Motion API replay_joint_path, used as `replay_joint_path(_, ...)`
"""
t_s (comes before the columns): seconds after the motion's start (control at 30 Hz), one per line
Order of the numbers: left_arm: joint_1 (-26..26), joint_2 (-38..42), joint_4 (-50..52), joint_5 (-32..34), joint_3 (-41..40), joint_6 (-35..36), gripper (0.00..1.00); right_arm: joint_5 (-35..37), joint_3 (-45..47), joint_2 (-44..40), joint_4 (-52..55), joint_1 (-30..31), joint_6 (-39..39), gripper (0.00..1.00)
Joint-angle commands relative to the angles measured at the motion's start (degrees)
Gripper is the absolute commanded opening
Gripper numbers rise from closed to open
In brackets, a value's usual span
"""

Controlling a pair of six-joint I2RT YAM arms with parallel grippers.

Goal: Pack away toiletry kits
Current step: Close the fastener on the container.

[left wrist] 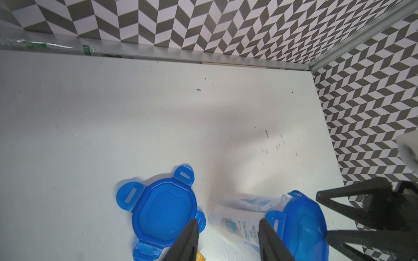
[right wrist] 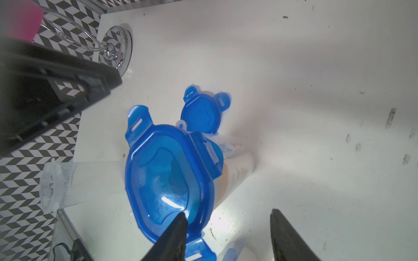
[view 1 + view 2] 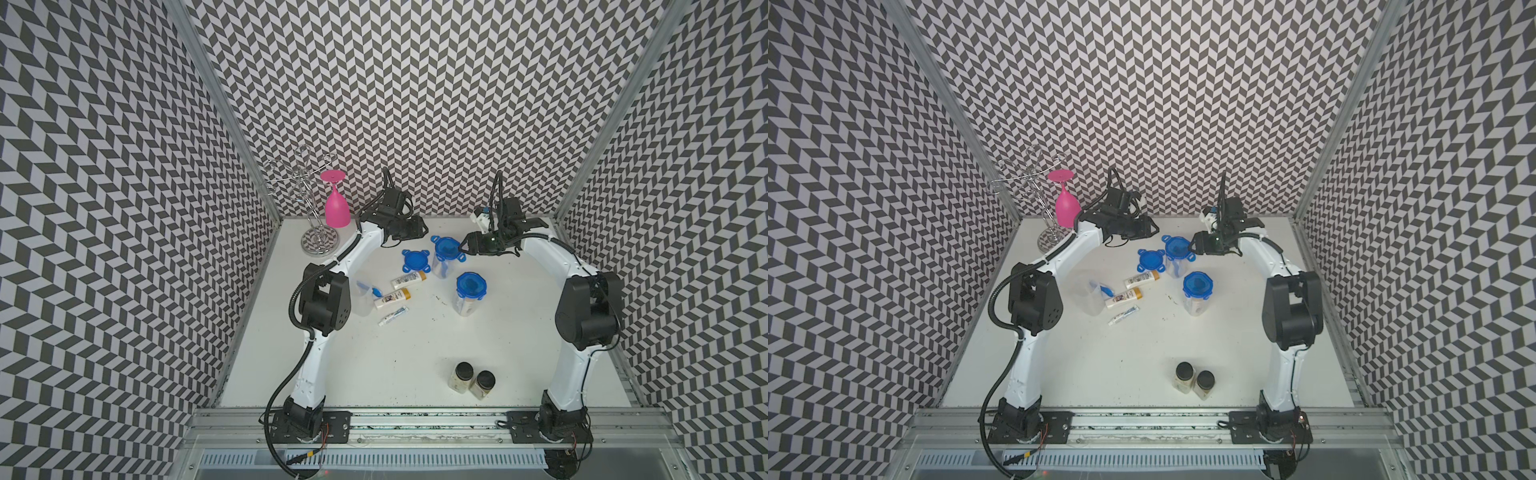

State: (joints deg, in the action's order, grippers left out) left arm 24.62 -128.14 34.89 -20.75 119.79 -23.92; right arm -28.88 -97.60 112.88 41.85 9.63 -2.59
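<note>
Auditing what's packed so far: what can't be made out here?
Full contents of the far tub: in both top views, its blue lid and the right gripper cover them.
Contents of the near tub: too small in both top views.
Open tub: partly behind the left arm in a top view.

No text, brand or number can be read.
- Small white plastic bottles with gold caps: printed labels, too small to read.
- Thin white-blue toothpaste tube: likewise.
- Tall clear plastic tub with blue lid: blurred blue print shows through its wall.
</note>
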Motion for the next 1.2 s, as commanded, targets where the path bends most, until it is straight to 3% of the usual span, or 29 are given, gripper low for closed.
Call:
replay_joint_path(0.0,0.1,4.3,-0.2,0.5,-0.1,1.1,0.46,-0.1,-3.3,1.3,0.4,0.4,0.7,0.57)
replay_joint_path(0.17,0.5,5.6,-0.9,0.2,-0.6,3.8,0.5,-2.6,-3.4,-0.5,-2.3,1.0,1.1,0.58)
replay_joint_path(0.33,1.4,5.2,-2.3,-2.3,0.4,7.2,0.56,1.7,-4.5,-1.4,2.4,2.5,2.4,0.57)
replay_joint_path(0.53,2.7,1.3,-0.7,-4.4,6.5,9.4,0.56,5.6,5.6,-6.2,2.2,2.6,2.3,0.51)
replay_joint_path(1.17,5.4,-3.0,-1.8,0.2,5.7,13.7,0.6,3.5,2.2,-0.8,1.8,2.2,0.7,0.49)
